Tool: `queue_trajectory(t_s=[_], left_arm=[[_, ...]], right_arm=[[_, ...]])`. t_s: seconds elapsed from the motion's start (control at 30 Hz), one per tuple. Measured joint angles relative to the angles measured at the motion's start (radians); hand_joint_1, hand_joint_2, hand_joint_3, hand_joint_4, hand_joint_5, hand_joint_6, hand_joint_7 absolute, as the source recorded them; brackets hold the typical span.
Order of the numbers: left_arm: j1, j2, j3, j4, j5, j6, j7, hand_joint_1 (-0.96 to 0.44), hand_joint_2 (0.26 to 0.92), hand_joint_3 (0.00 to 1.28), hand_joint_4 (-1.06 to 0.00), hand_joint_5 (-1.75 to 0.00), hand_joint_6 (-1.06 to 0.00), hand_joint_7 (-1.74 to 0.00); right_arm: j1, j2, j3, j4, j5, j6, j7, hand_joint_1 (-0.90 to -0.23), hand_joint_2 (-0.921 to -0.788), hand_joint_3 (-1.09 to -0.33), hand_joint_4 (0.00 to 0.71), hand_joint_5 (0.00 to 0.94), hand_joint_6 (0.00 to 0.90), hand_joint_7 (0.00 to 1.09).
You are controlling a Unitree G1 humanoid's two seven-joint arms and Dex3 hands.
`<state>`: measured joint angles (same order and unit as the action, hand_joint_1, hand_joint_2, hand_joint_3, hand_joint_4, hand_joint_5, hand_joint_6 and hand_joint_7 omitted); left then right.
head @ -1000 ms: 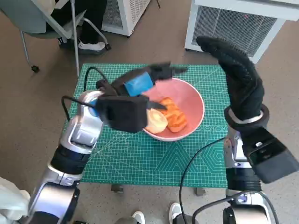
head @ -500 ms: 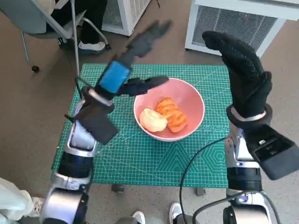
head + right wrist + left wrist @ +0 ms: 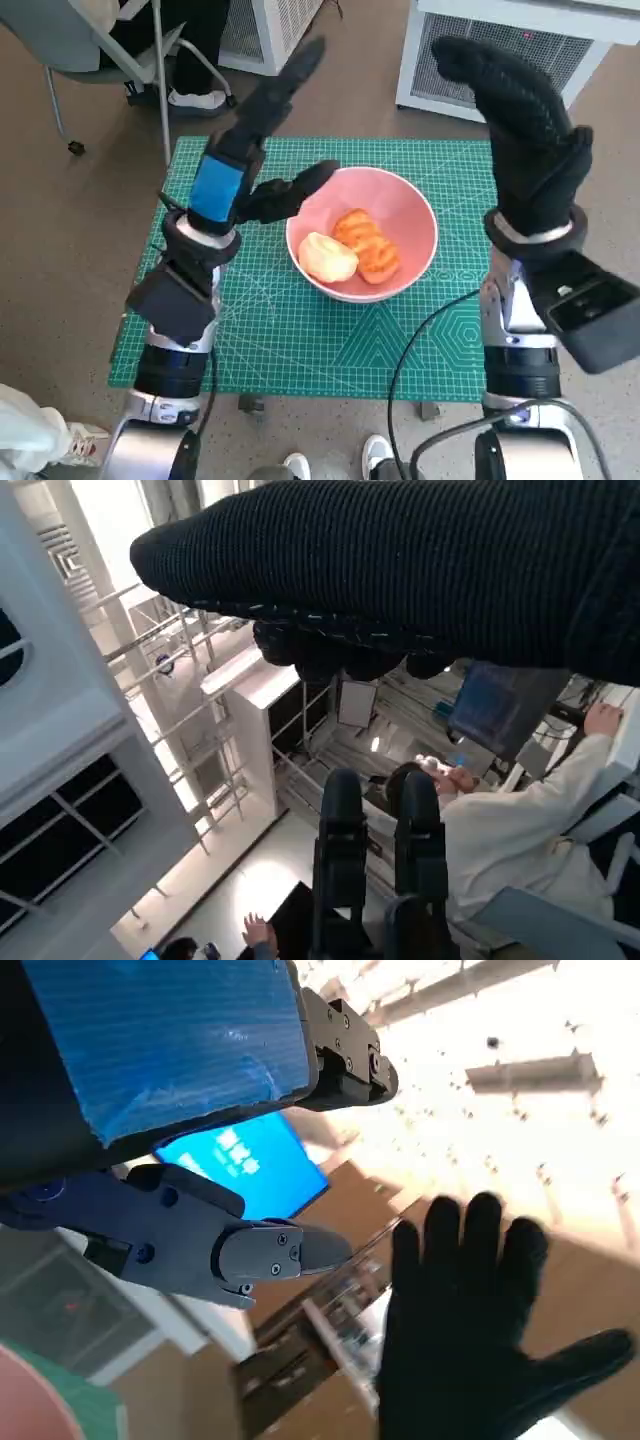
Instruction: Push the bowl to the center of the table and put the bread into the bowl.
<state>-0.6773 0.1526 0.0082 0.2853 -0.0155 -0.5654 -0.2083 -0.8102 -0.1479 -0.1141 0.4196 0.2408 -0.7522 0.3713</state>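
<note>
A green gridded cutting mat [image 3: 300, 340] is spread over the small table, and two white slatted cabinets are seen on the floor beyond it, one [image 3: 270, 30] behind the left side and one [image 3: 500, 55] behind the right. A grey chair [image 3: 90, 45] and a seated person's legs and shoe [image 3: 195, 97] are seen at the far left. A black cable [image 3: 420, 340] is draped across the mat near the right arm. In the right wrist view a seated person in a white sleeve [image 3: 520, 820] is shown.

The blue-taped black left hand [image 3: 255, 150] is raised above the mat's left part, just beside the round pink bowl [image 3: 405, 205]; its fingers are spread apart and nothing is held. The black-gloved right hand [image 3: 525, 130] is held upright above the mat's right edge, fingers extended, with nothing gripped.

One bowl is counted, near the middle of the mat, and two pieces of bread lie inside it, touching: a pale round roll [image 3: 327, 257] and an orange-brown ridged loaf [image 3: 368, 243]
</note>
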Motion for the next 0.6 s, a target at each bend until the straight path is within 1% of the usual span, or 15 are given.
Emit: queue_trajectory(t_s=[0.13,0.4,0.6], left_arm=[[0.003,-0.003,0.008,0.000,-0.010,-0.012,0.000,-0.49,0.921,0.40,-0.25,-0.01,-0.29,-0.09],[0.003,-0.005,0.023,0.008,-0.033,-0.044,0.001,-0.51,0.921,0.39,-0.26,-0.01,-0.30,-0.09],[0.003,-0.006,0.031,0.019,-0.045,-0.062,0.001,-0.51,0.921,0.39,-0.26,-0.01,-0.30,-0.09]], right_arm=[[-0.003,0.003,0.001,0.008,-0.001,0.001,0.000,-0.554,-0.921,-0.791,0.232,0.066,-0.001,0.61],[-0.003,0.003,0.002,0.015,-0.012,0.000,0.000,-0.560,-0.921,-0.790,0.234,0.064,-0.001,0.61],[-0.003,0.001,0.002,0.023,-0.012,-0.001,0.000,-0.562,-0.921,-0.789,0.233,0.061,-0.001,0.61]])
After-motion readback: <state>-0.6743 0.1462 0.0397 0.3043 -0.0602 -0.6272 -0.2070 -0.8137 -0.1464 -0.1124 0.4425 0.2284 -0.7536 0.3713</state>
